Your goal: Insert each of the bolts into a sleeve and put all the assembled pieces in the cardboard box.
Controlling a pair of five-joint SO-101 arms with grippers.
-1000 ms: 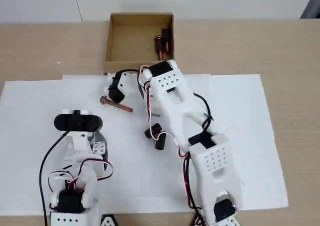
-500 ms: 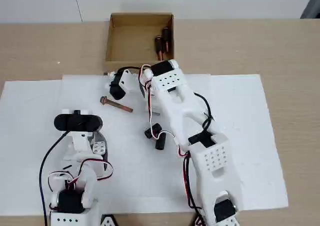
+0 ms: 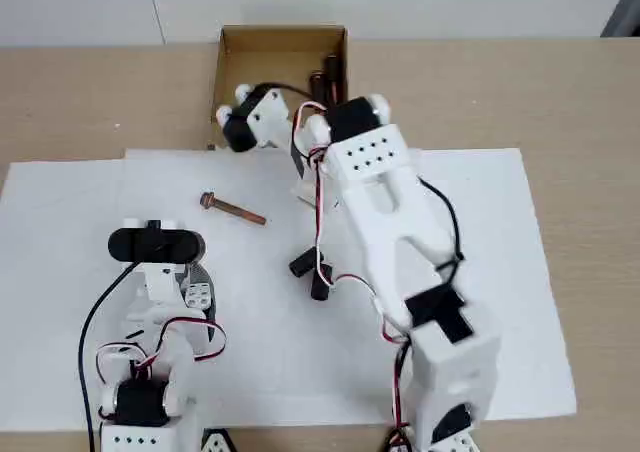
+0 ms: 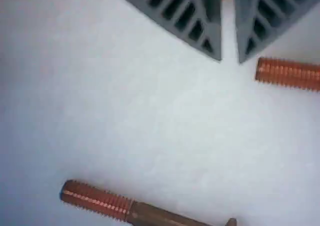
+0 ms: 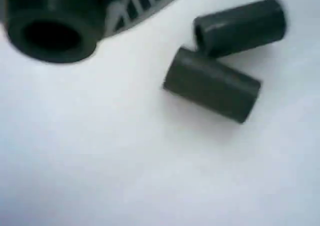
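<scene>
I'm watching the right arm stretching far forward, its right gripper (image 3: 238, 130) hanging at the near wall of the cardboard box (image 3: 262, 72) and clamping a black sleeve (image 5: 50, 33). A second ago it was hovering over the paper (image 3: 480, 272) beside the bolt (image 3: 232, 209), which is lying unmoved. The left gripper (image 4: 230, 60) is resting folded back, and I cannot tell its grip.

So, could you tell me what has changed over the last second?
One arm's gripper swung away from the paper beside the bolt to the cardboard box's near left corner. The bolt, both sleeves, the pieces in the box and the other arm stayed put.
</scene>
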